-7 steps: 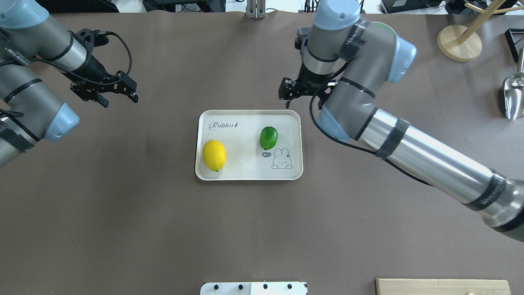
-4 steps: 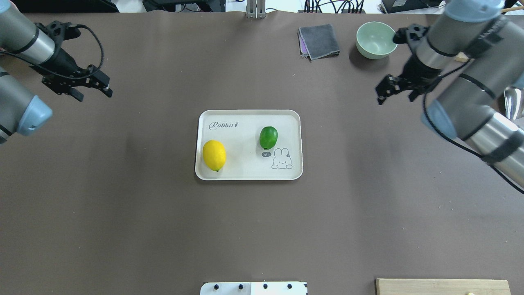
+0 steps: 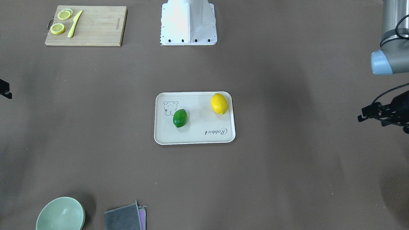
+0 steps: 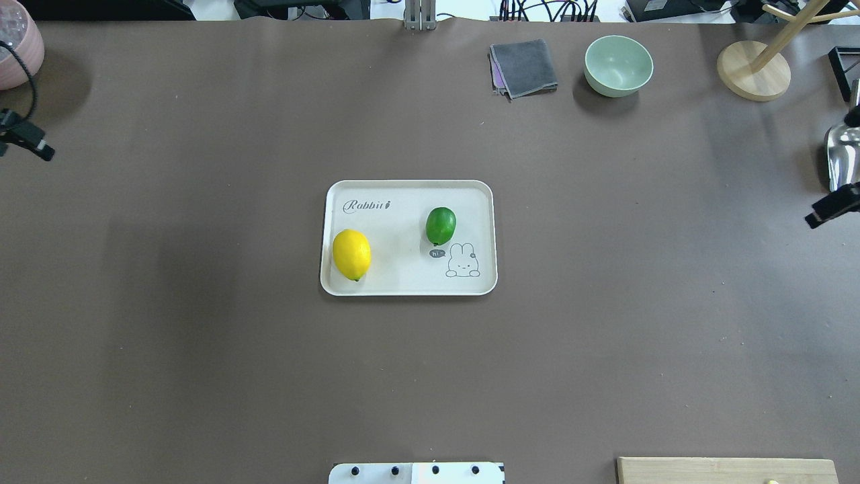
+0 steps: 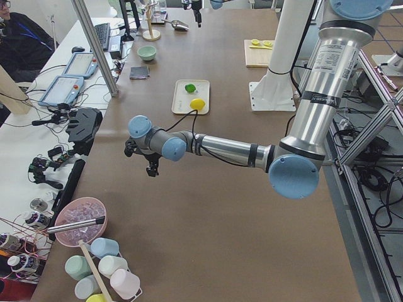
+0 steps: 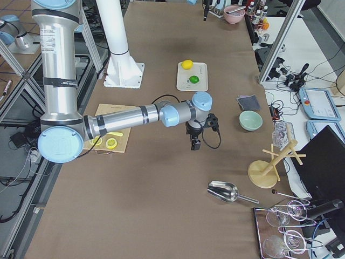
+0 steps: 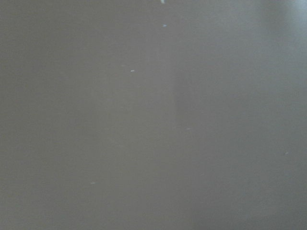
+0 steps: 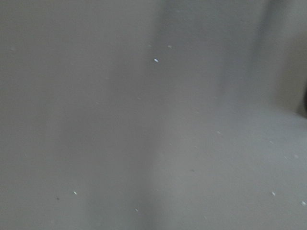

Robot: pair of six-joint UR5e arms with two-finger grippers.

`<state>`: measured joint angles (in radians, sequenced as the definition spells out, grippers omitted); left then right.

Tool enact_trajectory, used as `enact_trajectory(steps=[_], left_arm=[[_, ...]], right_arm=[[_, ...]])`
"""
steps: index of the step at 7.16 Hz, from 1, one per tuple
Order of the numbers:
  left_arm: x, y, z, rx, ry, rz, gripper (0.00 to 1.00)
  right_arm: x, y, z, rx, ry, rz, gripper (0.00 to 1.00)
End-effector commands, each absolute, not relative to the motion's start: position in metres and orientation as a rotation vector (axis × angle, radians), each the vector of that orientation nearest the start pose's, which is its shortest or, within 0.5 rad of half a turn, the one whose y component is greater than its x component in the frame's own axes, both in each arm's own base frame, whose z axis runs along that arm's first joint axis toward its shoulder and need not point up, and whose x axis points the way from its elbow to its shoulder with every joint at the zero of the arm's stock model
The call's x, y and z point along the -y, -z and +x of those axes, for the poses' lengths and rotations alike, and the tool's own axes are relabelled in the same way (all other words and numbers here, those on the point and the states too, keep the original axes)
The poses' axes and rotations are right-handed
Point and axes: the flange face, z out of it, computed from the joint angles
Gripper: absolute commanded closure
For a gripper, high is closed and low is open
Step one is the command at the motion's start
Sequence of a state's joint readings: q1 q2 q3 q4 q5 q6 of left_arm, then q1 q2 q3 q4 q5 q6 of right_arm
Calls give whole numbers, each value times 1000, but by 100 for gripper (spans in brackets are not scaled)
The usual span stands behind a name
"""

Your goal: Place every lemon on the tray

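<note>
The cream tray [image 4: 408, 286] lies mid-table, also in the front view [image 3: 195, 139]. The yellow lemon [image 4: 351, 255] [image 3: 219, 103] lies on its left part. The green lemon [image 4: 441, 226] [image 3: 180, 118] lies near its rabbit drawing. My left gripper [image 4: 27, 142] [image 3: 380, 116] hangs far out at the table's left edge, empty, its fingers spread. My right gripper [image 4: 833, 205] [image 3: 4, 89] is at the right edge, with only one splayed finger in view and nothing held. Both wrist views show only bare brown table.
A green bowl [image 4: 618, 65] and a grey cloth [image 4: 524, 67] sit at the far side. A wooden stand [image 4: 752, 70] and a metal scoop [image 4: 843, 158] are at the right edge. A pink bowl [image 4: 17, 44] is far left. A cutting board [image 3: 86, 25] holds lemon slices.
Both arms have swung outward from beside the tray to the table's left and right edges. The lemons and the tray have not moved.
</note>
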<state>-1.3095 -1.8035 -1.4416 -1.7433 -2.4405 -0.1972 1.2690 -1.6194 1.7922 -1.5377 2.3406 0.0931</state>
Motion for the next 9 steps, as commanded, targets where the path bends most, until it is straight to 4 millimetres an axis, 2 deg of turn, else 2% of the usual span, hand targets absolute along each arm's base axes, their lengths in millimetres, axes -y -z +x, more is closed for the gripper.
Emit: enact_trajectory(steps=[1,2,3,5,9], left_arm=[[576,-618,7,-871,-156,25,3],[558,-639,-18,-863,-136,9,2],[536,-666,-51,-860,-47,-31,2],[529,-673,-68,-860,-4,-32,2],[532,-669,-70,-860,-9,-15,2]], right_arm=[[434,-611,14,841,190,47,0],[408,-637,38,820,199,46,0],[405,-644,43,798,182,17,0],[407,-644,46,785,152,-19,0],[408,-642,46,785,151,-16,0]])
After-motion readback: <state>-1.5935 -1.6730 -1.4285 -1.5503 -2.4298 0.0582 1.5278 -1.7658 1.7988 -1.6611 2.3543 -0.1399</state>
